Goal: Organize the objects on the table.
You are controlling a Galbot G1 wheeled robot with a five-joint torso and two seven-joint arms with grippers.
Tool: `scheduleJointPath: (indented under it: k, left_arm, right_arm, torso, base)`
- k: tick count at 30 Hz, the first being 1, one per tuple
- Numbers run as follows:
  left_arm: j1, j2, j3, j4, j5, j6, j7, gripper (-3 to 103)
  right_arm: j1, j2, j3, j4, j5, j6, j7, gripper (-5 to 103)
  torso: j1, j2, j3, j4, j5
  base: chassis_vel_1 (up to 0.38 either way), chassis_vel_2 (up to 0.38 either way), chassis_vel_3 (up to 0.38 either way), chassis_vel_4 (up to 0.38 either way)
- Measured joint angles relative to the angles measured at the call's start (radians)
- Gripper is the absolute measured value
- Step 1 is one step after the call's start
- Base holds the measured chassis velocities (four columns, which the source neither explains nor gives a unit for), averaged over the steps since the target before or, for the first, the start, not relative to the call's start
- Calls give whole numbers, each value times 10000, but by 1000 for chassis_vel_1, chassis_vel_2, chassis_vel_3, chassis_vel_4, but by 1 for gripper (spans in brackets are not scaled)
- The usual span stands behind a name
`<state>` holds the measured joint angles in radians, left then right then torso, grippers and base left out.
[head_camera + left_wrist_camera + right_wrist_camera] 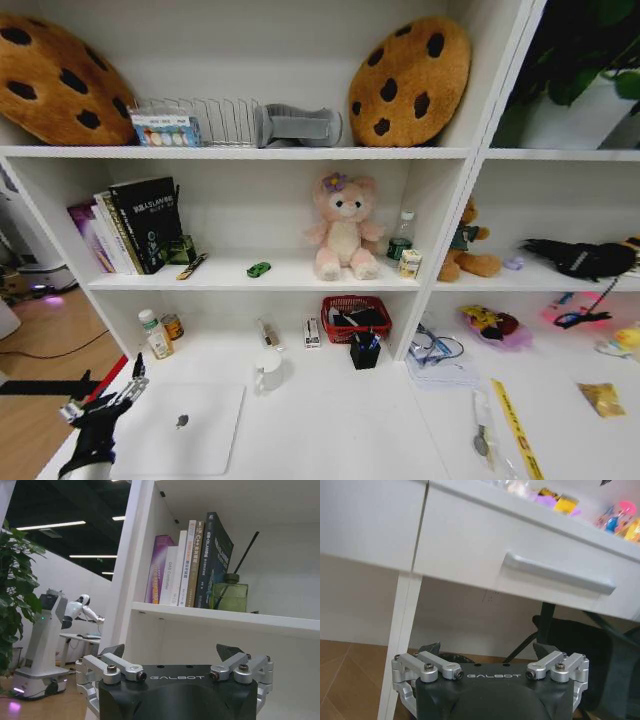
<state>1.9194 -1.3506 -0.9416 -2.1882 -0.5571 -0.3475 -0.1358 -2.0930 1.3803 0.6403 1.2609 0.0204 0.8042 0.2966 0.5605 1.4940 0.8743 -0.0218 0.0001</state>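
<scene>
While the left gripper [103,396] hovers spread wide at lower left beside the laptop [180,428], the right gripper [489,655] gapes wide below the table [470,545].

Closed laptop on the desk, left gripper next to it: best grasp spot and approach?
Judging by pose, take the laptop by its left edge, coming in from the left, where the open left gripper hovers. It lies flat and closed on the table, too wide to span from above, so the fingers probably need to pinch that thin edge sideways, perhaps after sliding it past the desk edge.
</scene>
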Motion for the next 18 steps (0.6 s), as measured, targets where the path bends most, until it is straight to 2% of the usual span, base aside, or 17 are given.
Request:
scheduleJointPath:
  k: [3, 4, 5, 6, 8, 9, 12, 15, 18]
  left_arm:
    - [15, -17, -169, 188, -134, -222, -61, 100]
    - [15, -17, -169, 188, -134, -222, -61, 100]
    - [16, -75, -170, 227, -170, -257, -64, 100]
    - [2, -95, -161, 242, -170, -270, -62, 100]
    - [-12, -108, -152, 270, -165, -292, -29, 100]
    - [10, -109, -160, 300, -161, -358, 288, 100]
    - [72, -85, -194, 299, -167, -418, 567, 100]
    - [112, -72, -214, 301, -181, -478, 686, 100]
    - [169, -77, -234, 301, -183, -503, 723, 100]
  right_arm:
    - [-1231, 150, 154, 1711, -160, 4, 322, 100]
    - [-1231, 150, 154, 1711, -160, 4, 322, 100]
    - [-1891, 139, 368, 3053, -366, 5, 717, 100]
    - [-2108, 112, 461, 3645, -424, 5, 889, 100]
    - [-2262, 74, 536, 4132, -438, 5, 1053, 100]
    - [-2503, 7, 785, 5102, -441, 1, 1360, 100]
    - [-2643, -27, 1186, 6017, -482, -10, 1584, 100]
    - [-2682, -52, 1516, 6759, -542, -27, 1599, 100]
    - [-2729, -168, 1656, 7381, -341, -44, 1155, 100]
  torso:
    - [0, 1, 0, 2, -1]
    - [0, 1, 0, 2, -1]
    - [-1, 0, 0, 5, -4]
    - [0, 1, 1, 5, -2]
    - [0, 0, 1, 5, -1]
    - [0, 0, 1, 5, -3]
    - [0, 0, 2, 6, -2]
    - [0, 0, 1, 4, 0]
    - [0, 0, 2, 2, -2]
  base:
    - [0, 0, 0, 0]
    - [0, 0, 0, 0]
    - [0, 0, 0, 0]
    - [0, 0, 0, 0]
    - [0, 0, 0, 0]
    - [0, 0, 0, 0]
    - [0, 0, 0, 0]
    - [0, 0, 0, 0]
    - [0, 0, 0, 0]
